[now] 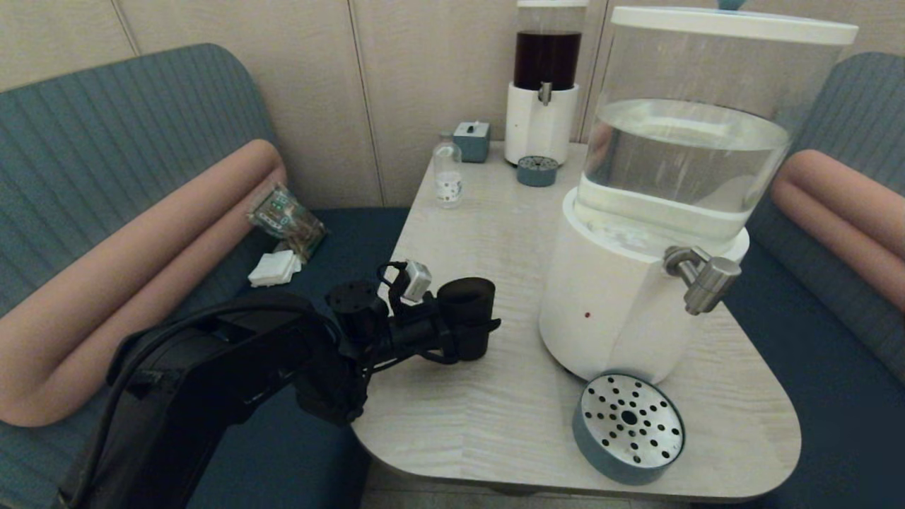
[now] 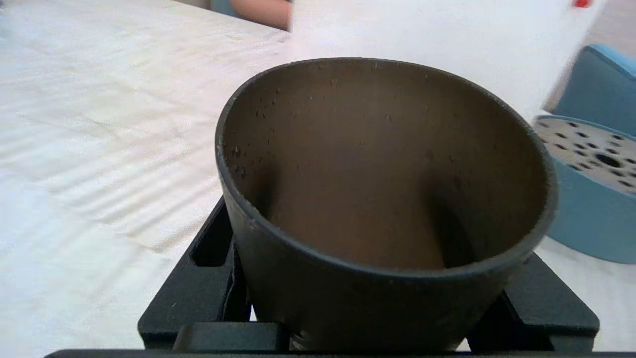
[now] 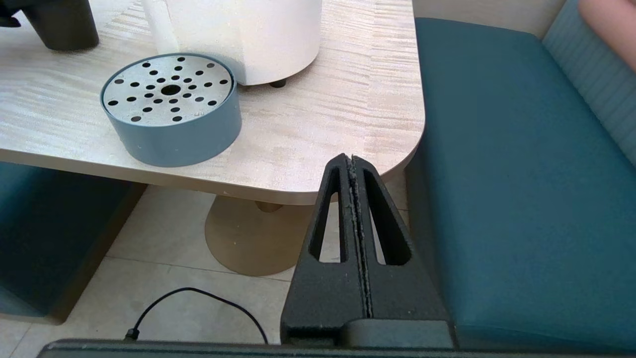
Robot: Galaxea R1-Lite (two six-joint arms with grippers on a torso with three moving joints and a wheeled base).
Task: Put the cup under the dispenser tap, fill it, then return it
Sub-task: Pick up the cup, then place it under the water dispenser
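On the table (image 1: 495, 396), left of the dispenser, the left gripper (image 1: 463, 326) is clamped around the cup (image 1: 466, 311), well apart from the tap (image 1: 703, 281). The cup looks light, stiff and smooth; a low side grip suits it. The left wrist view alone shows it empty, with droplets inside. The right wrist view alone shows the right gripper (image 3: 354, 164) closed, holding nothing, off the table edge.

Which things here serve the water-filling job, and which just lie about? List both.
Job:
- cup, empty, held by the left gripper
- tap of the water dispenser
- drip tray below the tap

Lying about:
- brown-liquid dispenser
- small bottle
- grey box
- packets on the sofa
- right gripper, shut, parked off the table
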